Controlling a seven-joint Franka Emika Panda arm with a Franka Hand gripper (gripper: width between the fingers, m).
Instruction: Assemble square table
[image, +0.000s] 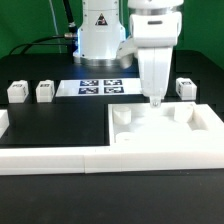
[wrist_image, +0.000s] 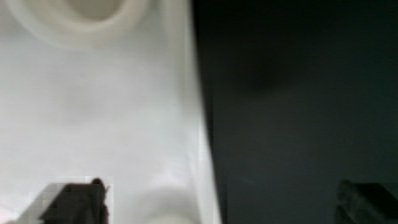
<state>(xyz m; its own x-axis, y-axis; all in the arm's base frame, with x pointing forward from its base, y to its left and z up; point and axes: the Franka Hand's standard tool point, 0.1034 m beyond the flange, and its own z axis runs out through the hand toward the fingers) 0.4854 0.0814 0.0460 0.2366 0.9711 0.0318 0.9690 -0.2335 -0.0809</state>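
Note:
The white square table top (image: 165, 138) lies flat on the black table at the exterior view's right, rim and corner sockets up. My gripper (image: 156, 99) hangs straight down over its far edge. In the wrist view the gripper (wrist_image: 221, 205) is open and empty. One dark finger (wrist_image: 71, 200) is over the white top (wrist_image: 98, 110), the other over the bare black table. A round socket (wrist_image: 98, 10) shows in that view. Small white tagged legs stand at the exterior view's left (image: 16, 91) (image: 44, 91) and right (image: 185, 88).
The marker board (image: 100, 87) lies flat behind the top, in front of the robot base (image: 98, 35). A long low white border rail (image: 50, 158) runs along the front, touching the top's near side.

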